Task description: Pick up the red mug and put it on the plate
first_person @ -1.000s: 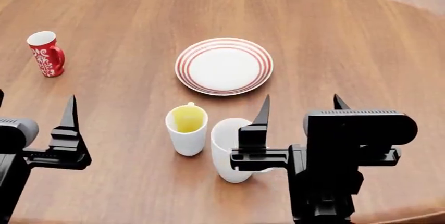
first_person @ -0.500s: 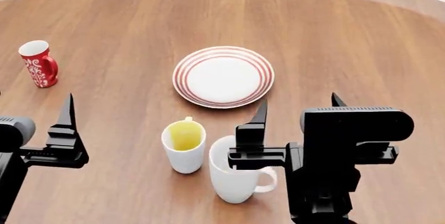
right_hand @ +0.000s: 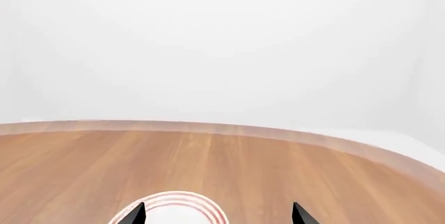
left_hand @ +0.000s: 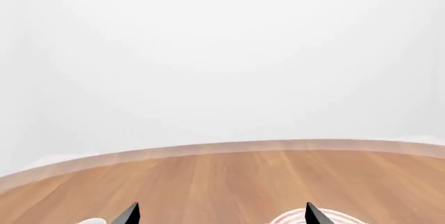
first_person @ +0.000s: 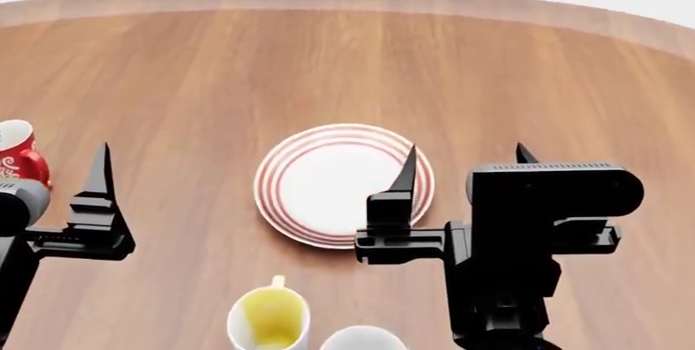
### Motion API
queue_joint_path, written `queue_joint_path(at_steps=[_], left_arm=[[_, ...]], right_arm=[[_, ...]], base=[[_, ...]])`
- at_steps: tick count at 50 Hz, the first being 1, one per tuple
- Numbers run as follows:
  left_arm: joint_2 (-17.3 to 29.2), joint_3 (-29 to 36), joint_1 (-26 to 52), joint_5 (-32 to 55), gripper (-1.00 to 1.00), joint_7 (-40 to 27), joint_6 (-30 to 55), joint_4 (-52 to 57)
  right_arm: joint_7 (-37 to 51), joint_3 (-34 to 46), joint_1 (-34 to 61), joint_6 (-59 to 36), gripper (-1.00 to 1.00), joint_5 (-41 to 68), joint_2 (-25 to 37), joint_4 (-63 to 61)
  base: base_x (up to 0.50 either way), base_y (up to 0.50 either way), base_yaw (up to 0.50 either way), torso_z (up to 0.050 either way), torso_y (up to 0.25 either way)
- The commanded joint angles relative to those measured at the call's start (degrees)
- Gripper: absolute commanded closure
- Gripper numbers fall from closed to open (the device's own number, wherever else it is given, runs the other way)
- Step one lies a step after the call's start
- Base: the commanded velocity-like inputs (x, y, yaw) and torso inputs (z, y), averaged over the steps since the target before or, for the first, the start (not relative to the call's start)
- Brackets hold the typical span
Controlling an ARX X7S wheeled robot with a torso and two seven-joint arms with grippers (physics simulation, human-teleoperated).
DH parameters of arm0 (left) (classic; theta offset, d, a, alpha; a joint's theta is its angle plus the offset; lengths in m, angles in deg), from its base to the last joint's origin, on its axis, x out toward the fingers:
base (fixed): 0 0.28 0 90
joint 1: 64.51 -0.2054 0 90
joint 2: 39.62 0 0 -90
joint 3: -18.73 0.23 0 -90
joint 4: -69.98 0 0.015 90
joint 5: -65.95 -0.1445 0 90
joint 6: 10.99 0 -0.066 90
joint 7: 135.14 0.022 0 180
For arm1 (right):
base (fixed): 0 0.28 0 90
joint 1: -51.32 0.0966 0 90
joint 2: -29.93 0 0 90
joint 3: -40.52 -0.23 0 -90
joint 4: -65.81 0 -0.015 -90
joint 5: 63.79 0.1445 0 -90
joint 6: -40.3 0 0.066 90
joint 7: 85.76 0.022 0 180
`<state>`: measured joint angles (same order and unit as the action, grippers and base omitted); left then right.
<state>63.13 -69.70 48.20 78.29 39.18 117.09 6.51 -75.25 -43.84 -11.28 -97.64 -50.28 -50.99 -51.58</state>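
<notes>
The red mug (first_person: pixel 18 157) stands upright at the far left of the desk (first_person: pixel 325 57), partly hidden behind the left arm and well apart from the plate (first_person: pixel 325 183) at the centre. The left tool (left_hand: pixel 219 216) is spread and empty, its fingertips pointing across the desk rather than at the mug; the right tool (first_person: pixel 461 167) is likewise spread above the plate's right side. The risk: reaching sideways could knock the tall mug over, or sweep the yellow-lined white mug (first_person: pixel 268 320) nearby.
</notes>
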Motion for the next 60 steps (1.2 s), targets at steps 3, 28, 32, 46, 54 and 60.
queue_joint_path(at_steps=[3,28,32,46,54,60], left_arm=[[0.4,0.1,0.2,0.4,-1.0,-0.4,0.2,0.4],[1.0,0.6,0.4,1.0,-1.0,-1.0,0.4,0.8],[1.0,0.6,0.4,1.1,-1.0,-1.1,0.1,0.6],[1.2,0.9,0.2,1.3,-1.0,-1.2,-0.7,-0.2],[1.3,0.9,0.2,1.5,-1.0,-1.4,-1.0,-0.7],[-0.5,-3.0,-0.5,-1.4,-1.0,-8.3,-0.4,-4.7]], right_arm=[[0.3,0.3,0.2,-0.7,-1.0,0.8,0.4,-0.4],[1.2,0.8,0.2,-0.8,-1.0,1.6,1.0,-0.4],[1.2,0.9,0.1,-0.7,-1.0,1.8,1.1,-0.6],[1.5,1.1,-0.2,0.5,-1.0,2.1,1.3,0.3],[1.7,1.5,-0.4,0.9,-1.0,2.2,1.6,0.0],[1.9,1.4,-0.6,1.4,-1.0,2.3,1.8,0.9]], base=[[0.5,0.0,0.0,0.0,0.0],[0.5,0.0,0.0,0.0,0.001],[0.5,0.0,0.0,0.0,0.0],[0.46,0.0,0.0,0.0,0.002],[0.0,0.0,0.0,0.0,0.0],[0.0,0.0,0.0,0.0,0.0]])
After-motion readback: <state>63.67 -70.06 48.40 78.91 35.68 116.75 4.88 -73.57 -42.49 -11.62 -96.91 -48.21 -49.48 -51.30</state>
